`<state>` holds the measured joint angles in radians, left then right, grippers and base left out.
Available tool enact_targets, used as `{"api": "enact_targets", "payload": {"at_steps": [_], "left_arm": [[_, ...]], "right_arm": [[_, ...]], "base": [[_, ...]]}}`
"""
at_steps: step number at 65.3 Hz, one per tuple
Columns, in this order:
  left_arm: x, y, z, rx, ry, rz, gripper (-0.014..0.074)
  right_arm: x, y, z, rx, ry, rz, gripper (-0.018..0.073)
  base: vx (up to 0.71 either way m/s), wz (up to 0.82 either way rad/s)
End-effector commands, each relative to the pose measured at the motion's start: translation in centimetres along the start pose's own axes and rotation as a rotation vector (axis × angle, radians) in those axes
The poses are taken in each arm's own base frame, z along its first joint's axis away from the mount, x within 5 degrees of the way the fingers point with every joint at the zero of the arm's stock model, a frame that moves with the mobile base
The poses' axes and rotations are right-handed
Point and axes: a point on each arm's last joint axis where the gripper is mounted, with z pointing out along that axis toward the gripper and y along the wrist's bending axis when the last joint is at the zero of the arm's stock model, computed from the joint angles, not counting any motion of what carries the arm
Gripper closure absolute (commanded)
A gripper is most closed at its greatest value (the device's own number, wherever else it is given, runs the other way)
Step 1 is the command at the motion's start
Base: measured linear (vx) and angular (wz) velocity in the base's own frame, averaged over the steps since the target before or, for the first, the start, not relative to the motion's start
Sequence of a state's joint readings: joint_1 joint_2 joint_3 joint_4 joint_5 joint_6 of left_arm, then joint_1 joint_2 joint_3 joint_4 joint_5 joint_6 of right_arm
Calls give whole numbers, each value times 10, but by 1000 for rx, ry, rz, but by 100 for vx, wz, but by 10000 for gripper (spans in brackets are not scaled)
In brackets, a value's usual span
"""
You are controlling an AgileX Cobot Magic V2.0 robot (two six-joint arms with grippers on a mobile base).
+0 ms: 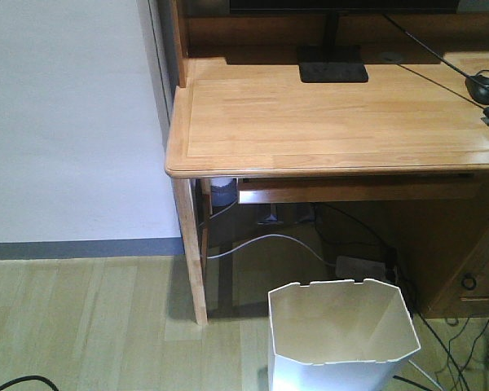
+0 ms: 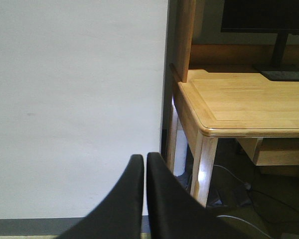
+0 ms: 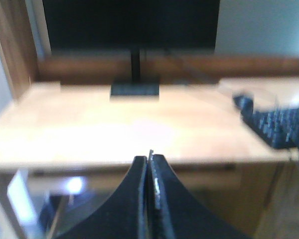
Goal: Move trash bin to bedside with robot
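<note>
The white trash bin [image 1: 342, 346] stands on the wooden floor in front of the desk, its notched rim open toward me. My right gripper [image 3: 149, 158] is shut and empty, held before the desk and monitor; the bin is not in that view. My left gripper [image 2: 145, 158] is shut and empty, held before the white wall beside the desk corner. Neither gripper shows in the front view. The bed is out of view.
A wooden desk [image 1: 326, 122] fills the far side, with a monitor stand [image 1: 332, 72], a mouse [image 1: 481, 85] and a keyboard [image 3: 276, 124]. Its front left leg [image 1: 191, 252] stands left of the bin. Cables [image 1: 269, 240] hang under it. A white wall [image 1: 65, 122] is on the left.
</note>
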<state>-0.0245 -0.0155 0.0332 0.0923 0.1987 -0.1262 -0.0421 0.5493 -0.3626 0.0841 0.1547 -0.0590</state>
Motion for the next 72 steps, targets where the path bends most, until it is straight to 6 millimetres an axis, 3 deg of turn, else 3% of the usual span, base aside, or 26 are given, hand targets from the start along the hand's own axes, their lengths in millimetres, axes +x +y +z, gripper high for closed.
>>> {"api": "enact_targets", "payload": {"at_steps": [1,14,23,39,46,62,72], "left_arm": [[1,-1,1,10,-67,-2,602],[1,-1,1,10,-67,-2,602],[1,-1,1,10,-67,-2,602],[1,-1,1,10,-67,-2,602],[1,-1,1,10,-67,-2,602],[1,-1,1,10,-67,-2,602],[1,-1,1,10,-67,-2,602]], "right_arm": [[-16,0,12,2,-14,-10,569],[-1,0,36,1,141,45,569],[14,2,35,-15,307,78,569],[16,0,35,-5,334,-4,524],[17,0,34,-2,347,-26,428],[19,0,34,-5,363,10,42],[19,1,34,-7,363,18,-66]], "base": [[0,0],[0,0],[0,0],[0,0],[0,0],[0,0],[0,0]]}}
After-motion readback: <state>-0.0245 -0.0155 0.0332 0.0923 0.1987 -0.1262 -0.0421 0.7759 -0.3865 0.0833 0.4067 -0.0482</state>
